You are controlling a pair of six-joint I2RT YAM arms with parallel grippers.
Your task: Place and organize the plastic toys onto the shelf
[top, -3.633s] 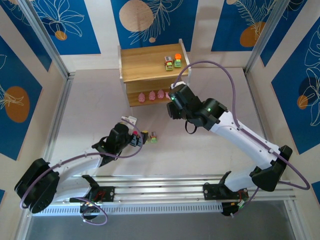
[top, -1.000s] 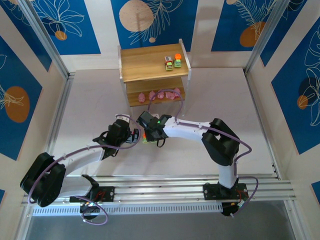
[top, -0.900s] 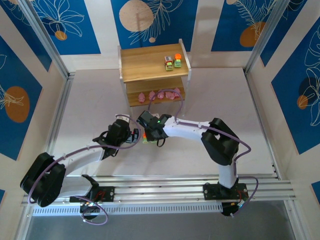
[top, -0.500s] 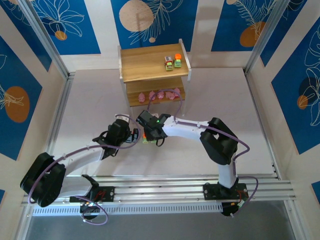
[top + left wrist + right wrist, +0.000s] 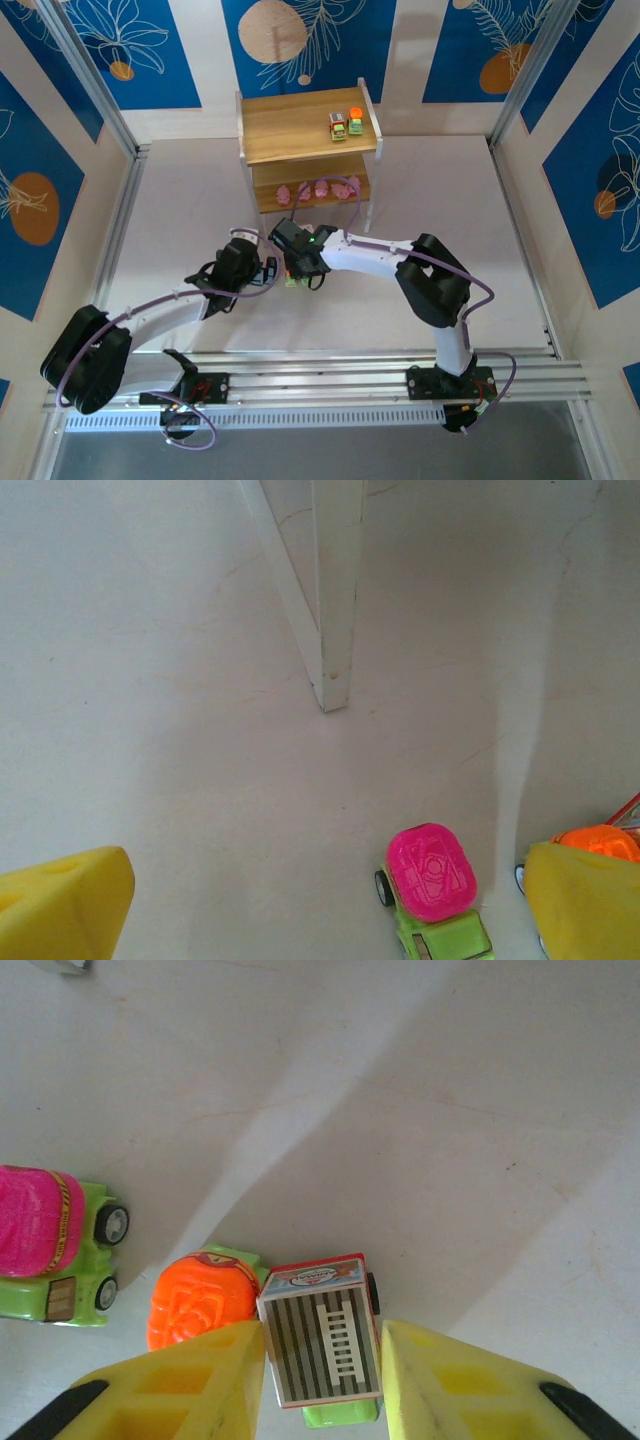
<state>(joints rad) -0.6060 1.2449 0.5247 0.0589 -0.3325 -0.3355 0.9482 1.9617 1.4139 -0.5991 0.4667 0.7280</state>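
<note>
Ok, right hand (image 5: 322, 1360) is narrow, yellow fingers (image 5: 190, 1385) straddling the grey-topped truck (image 5: 315, 1320) on the bench (image 5: 450, 1110), tight to both sides; can't tell if it's actually clamped. Orange-topped truck (image 5: 200, 1298) sits right beside it, pink-topped truck (image 5: 45, 1240) just past that. Left hand (image 5: 320, 905) is wide, holding nothing, pink-topped truck between its fingers. Shelf (image 5: 300, 125) stands just beyond both hands: two blocky trucks (image 5: 346, 122) on the top board, pink figures (image 5: 318, 188) lined up on the lower one.

Right tool (image 5: 291, 264) low over toys (image 5: 293, 282), left tool (image 5: 268, 272) beside; shelf (image 5: 290, 130) beyond.
</note>
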